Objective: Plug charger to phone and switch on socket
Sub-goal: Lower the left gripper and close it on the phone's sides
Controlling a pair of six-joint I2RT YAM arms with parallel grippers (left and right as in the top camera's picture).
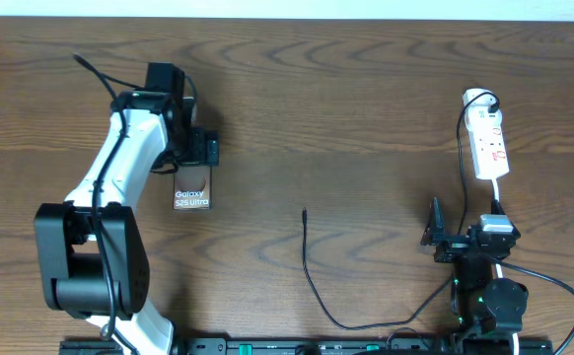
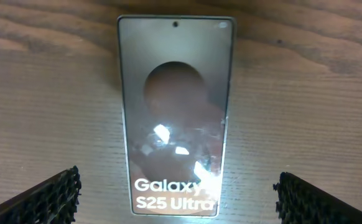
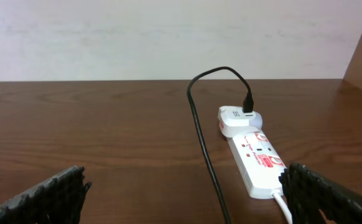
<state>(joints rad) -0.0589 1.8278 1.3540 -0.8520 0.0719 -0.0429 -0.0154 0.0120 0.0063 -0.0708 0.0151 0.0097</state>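
The phone point(image 1: 192, 196) lies flat on the table at the left, lettering up. It fills the left wrist view point(image 2: 175, 106). My left gripper point(image 1: 200, 150) hovers over the phone's far end, open and empty, with its fingers point(image 2: 178, 190) well above it. The socket point(image 1: 490, 144) lies at the far right with the charger's white plug point(image 1: 478, 99) in its far end. The black cable runs down and round to its free tip point(image 1: 305, 211) mid-table. My right gripper point(image 1: 435, 235) is open and empty, facing the socket point(image 3: 255, 163), plug point(image 3: 237, 119) and cable point(image 3: 201, 134).
The wooden table point(image 1: 346, 108) carries nothing else. The socket's white cord point(image 3: 285, 208) runs back under my right gripper. A pale wall point(image 3: 168, 37) rises behind the table's far edge.
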